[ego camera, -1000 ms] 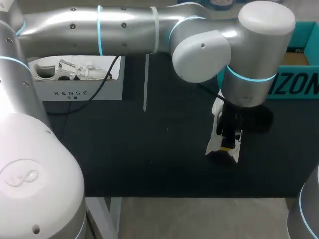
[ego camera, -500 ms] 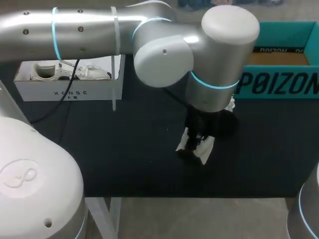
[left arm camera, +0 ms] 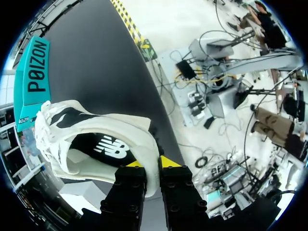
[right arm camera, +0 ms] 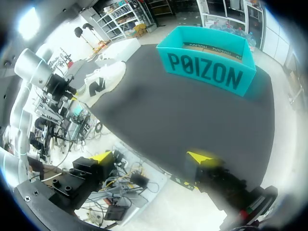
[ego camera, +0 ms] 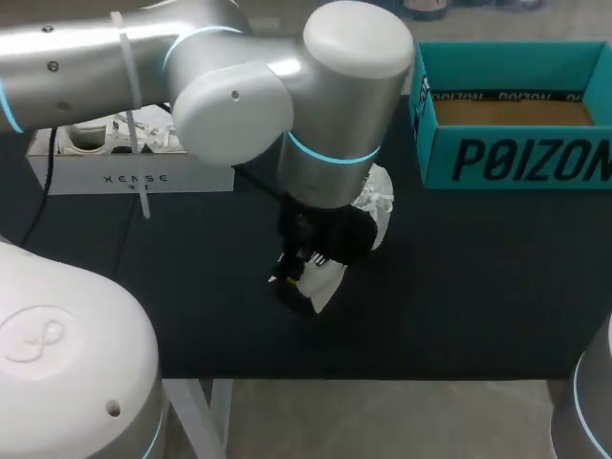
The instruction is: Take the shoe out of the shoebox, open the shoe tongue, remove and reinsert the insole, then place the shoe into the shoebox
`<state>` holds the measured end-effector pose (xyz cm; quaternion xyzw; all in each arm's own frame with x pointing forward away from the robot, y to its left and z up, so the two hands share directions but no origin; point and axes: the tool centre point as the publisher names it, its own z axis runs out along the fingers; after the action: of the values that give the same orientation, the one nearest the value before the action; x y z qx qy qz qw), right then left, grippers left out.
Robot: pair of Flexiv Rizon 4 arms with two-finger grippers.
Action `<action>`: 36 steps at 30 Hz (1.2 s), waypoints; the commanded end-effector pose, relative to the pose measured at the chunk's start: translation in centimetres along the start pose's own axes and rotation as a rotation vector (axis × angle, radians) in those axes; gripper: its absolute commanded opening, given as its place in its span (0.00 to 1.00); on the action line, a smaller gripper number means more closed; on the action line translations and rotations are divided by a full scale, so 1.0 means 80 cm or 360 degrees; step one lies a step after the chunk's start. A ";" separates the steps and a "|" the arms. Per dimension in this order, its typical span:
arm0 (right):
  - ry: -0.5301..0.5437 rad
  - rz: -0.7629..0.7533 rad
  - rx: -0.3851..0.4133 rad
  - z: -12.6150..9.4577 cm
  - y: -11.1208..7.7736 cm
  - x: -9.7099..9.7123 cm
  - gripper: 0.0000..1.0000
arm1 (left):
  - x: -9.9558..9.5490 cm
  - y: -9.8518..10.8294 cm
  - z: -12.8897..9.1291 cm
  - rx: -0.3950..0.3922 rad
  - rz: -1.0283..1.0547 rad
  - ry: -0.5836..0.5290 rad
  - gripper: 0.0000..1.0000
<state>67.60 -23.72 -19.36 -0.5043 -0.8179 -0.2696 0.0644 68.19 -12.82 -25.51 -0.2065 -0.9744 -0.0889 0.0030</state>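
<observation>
The left gripper is clamped on the heel rim of the white shoe. In the left wrist view its 2 fingers press the rim from both sides, 1 inside the shoe and 1 outside. The left arm comes in from 9 o'clock and reaches to the middle of the table, covering most of the shoe from above.

The shoe is out of the shoebox, with its heel in the gripper and its toe pointing toward 1 o'clock. In the left wrist view the shoe stands open ahead of the left gripper, its dark insole showing inside. I cannot tell whether the sole touches the table.

The teal shoebox sits at 2 o'clock from the shoe, against the table's far right edge, well apart from it, open side up. A band of black tabletop runs between the 2. A white box stands at 10 o'clock from the shoe, near the left edge. The table's front edge lies at 6 o'clock, near the heel.

The right gripper is spread wide with nothing between its fingers, and it hangs off the table's edge. Ahead of it lie the shoebox and, farther off, the shoe.
</observation>
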 end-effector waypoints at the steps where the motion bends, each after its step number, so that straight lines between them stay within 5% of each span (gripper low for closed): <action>1: -0.0005 0.0000 0.0000 0.000 -0.001 0.001 1.00 | 0.011 0.073 0.000 0.0096 -0.0027 -0.0071 0.00; 34: -0.0005 0.0000 0.0000 0.000 -0.001 0.001 1.00 | 0.011 0.073 0.000 0.0096 -0.0027 -0.0071 0.00; 36: -0.0005 0.0000 0.0000 0.000 -0.001 0.001 1.00 | 0.004 0.096 -0.004 0.0057 -0.0022 -0.0100 0.00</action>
<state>67.60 -23.70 -19.36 -0.5042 -0.8179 -0.2696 0.0645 70.44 -7.09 -24.58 -0.1999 -0.9775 -0.0654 -0.0189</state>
